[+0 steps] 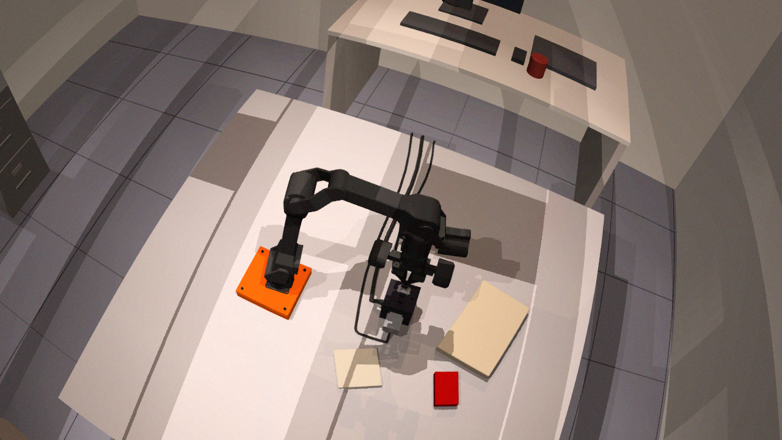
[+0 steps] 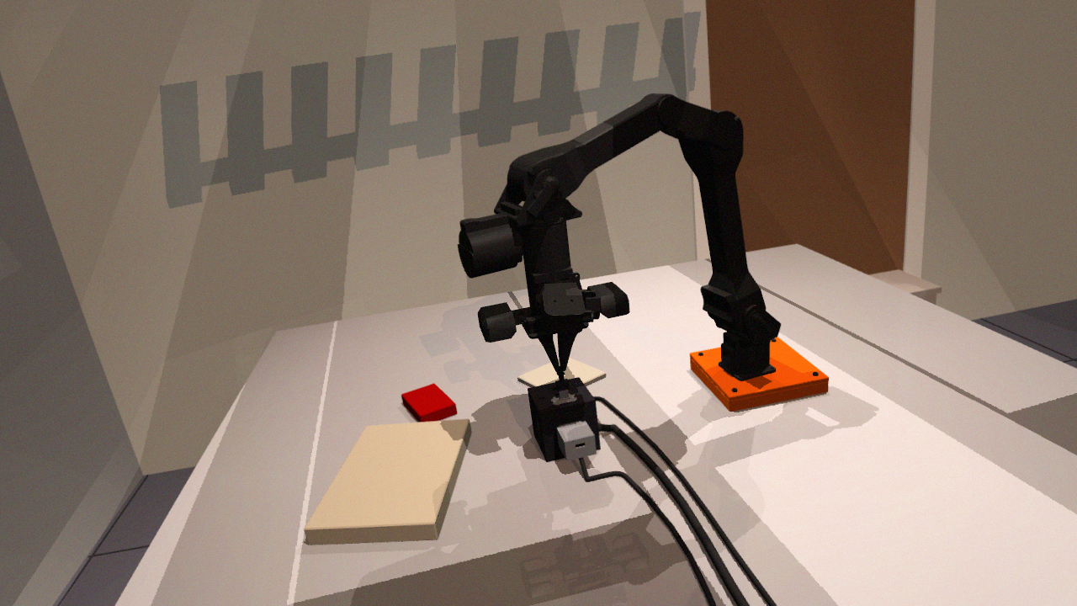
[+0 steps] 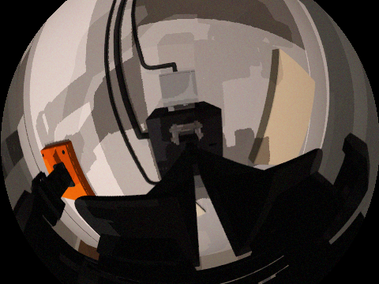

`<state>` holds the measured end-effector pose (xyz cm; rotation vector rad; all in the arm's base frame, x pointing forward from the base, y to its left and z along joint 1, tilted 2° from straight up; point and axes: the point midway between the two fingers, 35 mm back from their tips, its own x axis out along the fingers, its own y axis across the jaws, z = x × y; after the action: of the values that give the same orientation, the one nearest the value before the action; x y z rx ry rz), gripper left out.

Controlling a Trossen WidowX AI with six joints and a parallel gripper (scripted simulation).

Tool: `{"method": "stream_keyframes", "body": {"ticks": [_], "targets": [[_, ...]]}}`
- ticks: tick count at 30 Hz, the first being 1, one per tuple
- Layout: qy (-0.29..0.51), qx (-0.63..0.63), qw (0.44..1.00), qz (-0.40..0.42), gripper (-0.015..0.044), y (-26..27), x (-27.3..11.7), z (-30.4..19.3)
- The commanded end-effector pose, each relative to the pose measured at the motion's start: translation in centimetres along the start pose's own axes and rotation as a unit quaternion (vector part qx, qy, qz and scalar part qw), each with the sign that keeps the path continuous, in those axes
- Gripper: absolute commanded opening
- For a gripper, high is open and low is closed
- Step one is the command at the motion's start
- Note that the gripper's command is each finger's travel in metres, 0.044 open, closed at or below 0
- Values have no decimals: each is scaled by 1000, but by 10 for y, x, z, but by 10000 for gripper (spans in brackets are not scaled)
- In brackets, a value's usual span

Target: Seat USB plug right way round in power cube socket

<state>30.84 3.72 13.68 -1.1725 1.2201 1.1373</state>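
The black power cube [image 1: 394,308] [image 2: 545,429] [image 3: 162,138] stands upright on the table. A pale grey metallic fitting [image 2: 565,399] [image 3: 186,127] shows on its top. My gripper [image 1: 404,282] [image 2: 560,374] [image 3: 193,156] points down at the cube's top and is shut on the USB plug [image 2: 560,383] [image 3: 191,140], a small dark piece mostly hidden by the fingertips. The plug is upright at the cube's top, beside the pale fitting. Dark on dark, its depth in the socket and which way round it is cannot be told.
A grey adapter [image 1: 392,321] [image 2: 577,439] [image 3: 178,87] sticks out of the cube's side. Black cables [image 1: 357,311] [image 2: 662,461] [image 3: 118,79] run beside the cube. A tan slab [image 1: 486,328] [image 2: 391,478] [image 3: 294,110], a red block [image 1: 446,388] [image 2: 428,402] and a cream pad [image 1: 357,368] lie around it.
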Motion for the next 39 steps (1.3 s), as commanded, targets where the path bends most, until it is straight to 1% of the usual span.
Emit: {"method": "stream_keyframes", "body": {"ticks": [1, 39], "targets": [[2, -3, 1000, -1, 0, -1, 1, -1], [2, -3, 1000, -1, 0, -1, 6, 0]]}}
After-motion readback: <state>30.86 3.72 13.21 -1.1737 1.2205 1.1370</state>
